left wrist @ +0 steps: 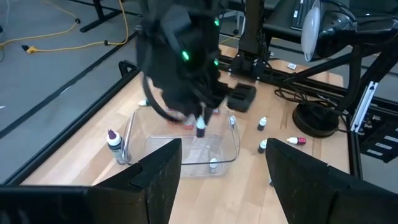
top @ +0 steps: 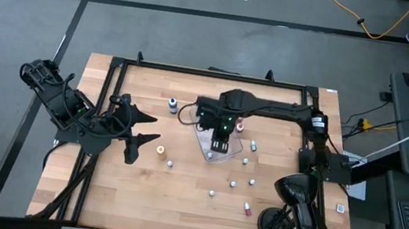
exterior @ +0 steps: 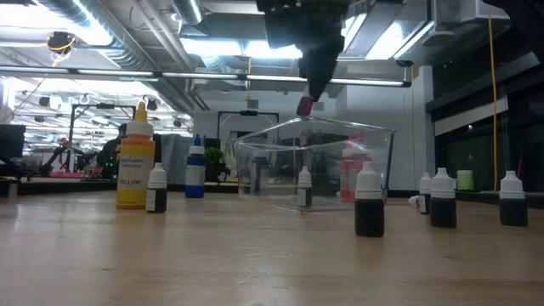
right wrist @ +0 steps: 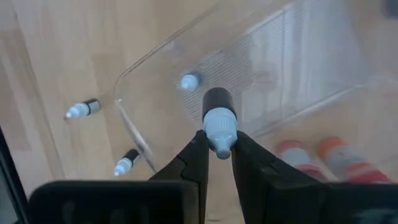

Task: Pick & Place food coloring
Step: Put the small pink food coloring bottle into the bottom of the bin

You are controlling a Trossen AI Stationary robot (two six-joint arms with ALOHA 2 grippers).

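Hanging over the clear tray point(top: 219, 154) near the desk's point(top: 139, 193) middle, the right gripper point(right wrist: 220, 152) pinched a small bottle point(right wrist: 217, 118) by its cap. In the right wrist view both fingers point(right wrist: 194, 155) pressed against the pale blue cap from either side, and the dark body stuck out beyond the tips, pointing down toward the tray floor. The bottle was clear of the tray, held in the air above it; the low view showed the gripper point(exterior: 308, 93) above the tray's rim point(exterior: 314, 127).

The held bottle was tiny, with a dark, near-black body and a ribbed light cap. One more light-capped bottle point(right wrist: 189, 81) stood inside the tray just past it. Two bottles point(right wrist: 323, 155), one red and one orange, lay beyond the tray wall; whether they touched it I could not tell. Two dark bottles point(right wrist: 83, 109) stood upright on the wood outside the tray.

Other bottles were scattered on the desk: a blue one point(top: 172, 105) well apart from the tray, a yellow one point(top: 159, 150) to its left, a pink one point(top: 247, 209) near the front.

The left gripper point(top: 138, 133) waited over the desk's left part, fingers point(left wrist: 165, 168) spread wide, holding nothing.
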